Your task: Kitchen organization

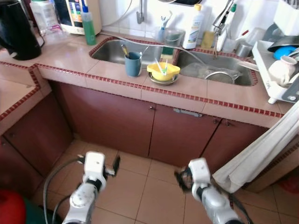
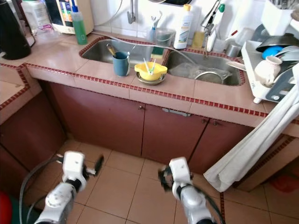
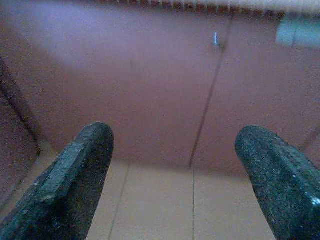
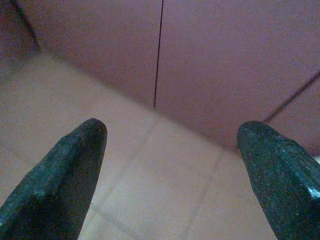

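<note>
I am looking down at a tiled kitchen counter (image 1: 196, 88) with a double sink (image 1: 112, 49) set into it. On the counter's near edge, in front of the left basin, a blue cup (image 1: 133, 64) is standing upright with utensils poking out of it. Just to its right, a yellow bowl (image 1: 163, 72) is sitting on a small dish, with a few thin sticks resting inside. Both are lying far ahead of my grippers and well above them.

I am holding both arms low over the tan floor tiles (image 1: 140, 186), in front of the dark red cabinet doors (image 1: 117, 121) under the counter. My left gripper (image 3: 175, 170) is pointing at those doors with its two black fingers (image 3: 70, 180) spread wide apart and nothing between them. My right gripper (image 4: 175, 175) is likewise spread wide and holding nothing, facing the line where the cabinet meets the floor.

Farther out, a black kettle (image 1: 18, 30) is standing at the far left of the counter, with a green bottle (image 1: 88, 21) to its right. A white bottle (image 1: 194, 29) is standing behind the sink. At the far right, a white dish rack (image 1: 275, 70) is holding crockery, and a white cloth (image 1: 261, 149) is hanging down diagonally from the counter's right end.
</note>
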Available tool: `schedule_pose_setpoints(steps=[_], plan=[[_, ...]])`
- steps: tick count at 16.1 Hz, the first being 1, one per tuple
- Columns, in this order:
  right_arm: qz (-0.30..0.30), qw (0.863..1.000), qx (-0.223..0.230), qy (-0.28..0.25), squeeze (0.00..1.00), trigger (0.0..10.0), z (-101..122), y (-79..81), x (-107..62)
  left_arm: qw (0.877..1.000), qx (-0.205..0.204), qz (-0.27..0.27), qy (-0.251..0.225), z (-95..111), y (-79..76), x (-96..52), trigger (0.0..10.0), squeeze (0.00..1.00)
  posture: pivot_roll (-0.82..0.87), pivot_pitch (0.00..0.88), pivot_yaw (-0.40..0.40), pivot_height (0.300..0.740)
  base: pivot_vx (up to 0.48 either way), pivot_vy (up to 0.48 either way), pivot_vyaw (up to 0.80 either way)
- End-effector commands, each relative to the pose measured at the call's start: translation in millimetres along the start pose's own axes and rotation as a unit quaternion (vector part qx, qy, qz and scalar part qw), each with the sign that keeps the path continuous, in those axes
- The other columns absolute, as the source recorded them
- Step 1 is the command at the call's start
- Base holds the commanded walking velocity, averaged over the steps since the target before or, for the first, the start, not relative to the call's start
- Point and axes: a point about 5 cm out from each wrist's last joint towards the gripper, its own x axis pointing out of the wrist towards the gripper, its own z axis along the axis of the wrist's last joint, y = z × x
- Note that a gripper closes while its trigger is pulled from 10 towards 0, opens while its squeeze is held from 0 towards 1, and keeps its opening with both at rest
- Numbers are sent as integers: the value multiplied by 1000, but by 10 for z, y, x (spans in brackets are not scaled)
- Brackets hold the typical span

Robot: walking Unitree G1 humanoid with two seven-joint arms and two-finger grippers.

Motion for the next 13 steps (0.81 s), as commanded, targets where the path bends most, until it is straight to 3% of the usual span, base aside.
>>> schedule_pose_setpoints(steps=[1, 2, 5, 9, 11, 13], plan=[[1, 998, 19, -53, 0, 10000, 209, -37, 44, 999, -25, 4, -31, 109, 23, -5, 10000, 0, -8, 0, -41, 740, 0, 0, 0], [2, 997, 19, -77, 0, 10000, 298, -50, 52, 998, -40, 4, -53, 191, 19, -7, 10000, 0, -6, 0, -42, 740, 0, 0, 0], [14, 990, -5, -143, 0, 10000, 539, -34, 45, 995, -28, -4, -90, 359, -59, -67, 10000, 0, -12, 0, -39, 740, 0, 0, 0], [48, 967, -47, -246, 0, 10000, 819, 152, -146, 991, -19, -14, -128, 559, -110, -317, 10000, 0, -14, 0, -43, 740, 0, 0, 0], [58, 959, -72, -267, 0, 10000, 892, 204, -203, 990, -15, -15, -138, 641, -95, -372, 10000, 0, -13, 0, -43, 740, 0, 0, 0], [53, 957, -69, -277, 0, 10000, 939, 212, -218, 990, -10, -8, -139, 679, -74, -364, 10000, 0, -15, 0, -41, 740, 0, 0, 0]])
